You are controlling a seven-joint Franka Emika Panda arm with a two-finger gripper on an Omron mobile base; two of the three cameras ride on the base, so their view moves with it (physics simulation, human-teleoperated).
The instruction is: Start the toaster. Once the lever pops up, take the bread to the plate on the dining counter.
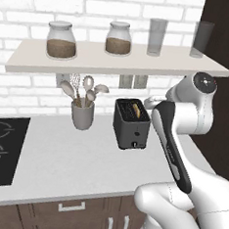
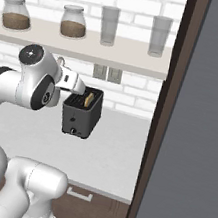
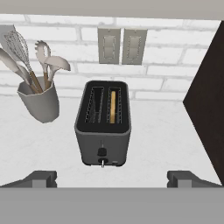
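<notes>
Hand view, item one: toaster (image 3: 103, 127), dark grey, two slots, standing on the white counter (image 3: 166, 144) directly ahead of the gripper (image 3: 112, 178) and centred between its fingertips, apart from them. Knob and front lever low on the face nearest the gripper. Item two: bread (image 3: 113, 107), thin tan slice, seated in the slot on the gripper's right-hand side, edge showing above the slot. Item three: utensil cup (image 3: 39, 103), grey, ahead and to the gripper's left, beside the toaster, not touching it. Wall outlets (image 3: 116, 46) beyond the toaster.

Progress, judged: toasting apparently already started; pop-up, bread pickup and carry to the plate all remain.

Gripper: fully spread, fingertips far apart, holding nothing, touching nothing. Left base view shows the arm reaching toward the toaster from its right.
</notes>
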